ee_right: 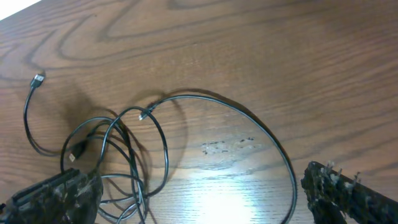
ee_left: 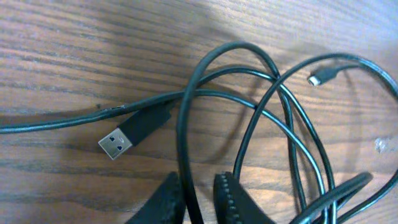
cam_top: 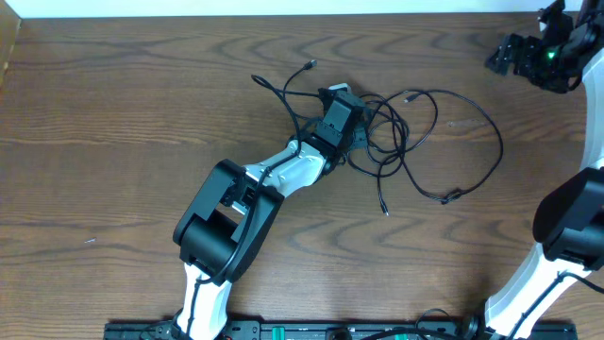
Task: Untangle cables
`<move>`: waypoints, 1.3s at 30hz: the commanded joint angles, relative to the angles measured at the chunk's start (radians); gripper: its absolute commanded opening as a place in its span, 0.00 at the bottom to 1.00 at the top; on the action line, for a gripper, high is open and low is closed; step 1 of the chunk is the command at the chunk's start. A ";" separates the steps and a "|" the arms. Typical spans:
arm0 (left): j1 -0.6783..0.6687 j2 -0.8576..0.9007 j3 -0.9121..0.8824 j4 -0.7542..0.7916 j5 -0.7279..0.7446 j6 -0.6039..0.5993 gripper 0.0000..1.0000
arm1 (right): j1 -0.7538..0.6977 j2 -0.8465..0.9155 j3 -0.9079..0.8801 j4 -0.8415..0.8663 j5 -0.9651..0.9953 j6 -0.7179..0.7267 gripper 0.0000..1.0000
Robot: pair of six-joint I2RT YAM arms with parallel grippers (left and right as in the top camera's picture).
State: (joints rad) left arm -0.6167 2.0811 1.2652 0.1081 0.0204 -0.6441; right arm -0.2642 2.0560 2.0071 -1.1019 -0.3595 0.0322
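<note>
Your left end effector (ee_left: 196,182) is down on the cables (ee_left: 275,76). Its fingers (ee_left: 231,198) stand a little apart with one dark strand running between them. You cannot tell whether either pad touches the strand, and the frame edge cuts it off below. Just ahead to the left, a flat USB plug (ee_left: 130,135) lies on the table (ee_left: 93,37). Ahead to the right, a small plug (ee_left: 318,78) ends a loop. From overhead, the left end effector hides part of the tangle. Every strand looks dark, so you cannot tell which cord is which. Your right end effector (ee_right: 200,186) hangs well apart from the knot, spread wide. In its wrist view one broad loop curves across the gap.
</note>
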 commanded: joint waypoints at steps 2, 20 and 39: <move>0.010 -0.100 0.005 -0.029 -0.014 0.103 0.14 | 0.035 0.006 -0.007 0.001 0.001 -0.019 0.99; 0.019 -0.426 0.005 -0.285 0.011 0.200 0.08 | 0.232 0.006 -0.007 -0.063 -0.019 -0.078 0.99; 0.203 -0.461 0.010 -0.283 0.417 0.141 0.08 | 0.400 0.009 -0.010 -0.182 -0.265 -0.541 0.88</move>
State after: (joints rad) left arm -0.4160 1.6360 1.2652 -0.1768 0.3977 -0.4973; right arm 0.1013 2.0560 2.0068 -1.2716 -0.5915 -0.3981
